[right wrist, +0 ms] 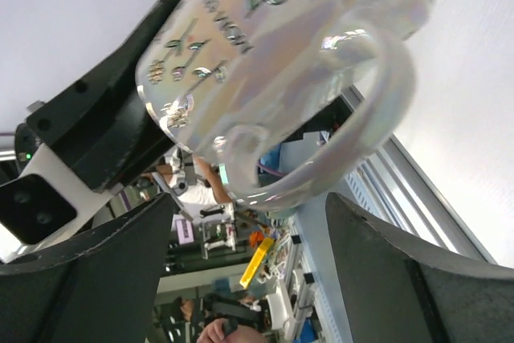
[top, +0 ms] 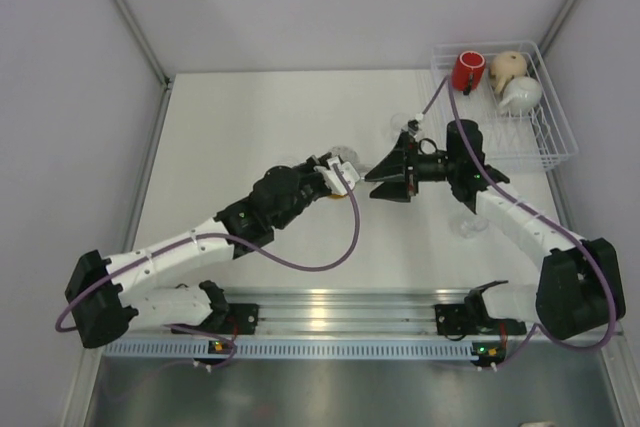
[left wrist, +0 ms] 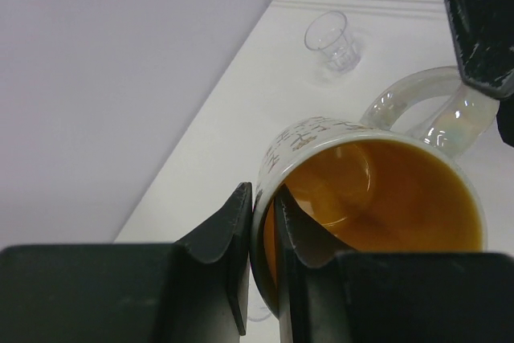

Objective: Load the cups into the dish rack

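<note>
My left gripper [top: 345, 169] [left wrist: 263, 198] is shut on the rim of the speckled white mug with orange inside [left wrist: 377, 190], holding it above mid-table. My right gripper [top: 385, 175] [right wrist: 249, 206] is open, its fingers on either side of the mug's handle [right wrist: 353, 118] without closing on it. The mug's printed side [right wrist: 265, 46] shows in the upper middle of the right wrist view. The white wire dish rack [top: 556, 107] stands at the far right and holds a red cup [top: 467, 70], a beige mug [top: 508, 66] and a white mug [top: 522, 95].
A clear glass tumbler [left wrist: 331, 38] stands on the table beyond the mug, also seen from the top [top: 405, 124]. Another tumbler [top: 468, 225] stands beside the right forearm. Grey walls close in the table on the left, back and right.
</note>
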### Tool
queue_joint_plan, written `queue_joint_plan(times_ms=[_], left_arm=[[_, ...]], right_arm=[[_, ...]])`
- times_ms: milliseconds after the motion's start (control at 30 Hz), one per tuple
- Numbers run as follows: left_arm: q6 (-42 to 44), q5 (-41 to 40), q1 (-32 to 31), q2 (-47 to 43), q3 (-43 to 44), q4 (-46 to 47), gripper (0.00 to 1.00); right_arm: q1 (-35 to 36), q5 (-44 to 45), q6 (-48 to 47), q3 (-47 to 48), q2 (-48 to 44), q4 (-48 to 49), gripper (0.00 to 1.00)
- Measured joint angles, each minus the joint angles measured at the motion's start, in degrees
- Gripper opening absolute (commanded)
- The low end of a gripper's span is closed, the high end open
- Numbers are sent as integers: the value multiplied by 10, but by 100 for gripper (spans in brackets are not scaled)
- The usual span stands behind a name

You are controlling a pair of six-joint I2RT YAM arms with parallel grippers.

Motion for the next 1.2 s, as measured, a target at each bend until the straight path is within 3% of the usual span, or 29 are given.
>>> queue_joint_plan(times_ms=[300, 633, 867, 933, 967, 1000, 1200], left_arm=[[37, -9, -36, -37, -1, 20, 0], [50, 52, -40, -66, -33, 48, 0], [89, 80, -49, -82, -35, 64, 0], [102, 80, -51, -83, -35, 67, 0], [111, 80, -52, -84, -35, 72, 0], [122, 82, -54, -84, -35, 77, 0], [167, 67, -57, -81, -42, 86, 0]], right_arm=[[1, -31, -10, -5, 6, -13, 68], [5, -68, 115, -38, 16, 137, 61], [10, -79, 303, -90, 34, 355, 36], [10, -77, 361, -106, 44, 426, 23], [10, -78, 393, -113, 52, 462, 9], [11, -76, 430, -119, 63, 495, 3], [18, -77, 500, -121, 125, 621, 0]])
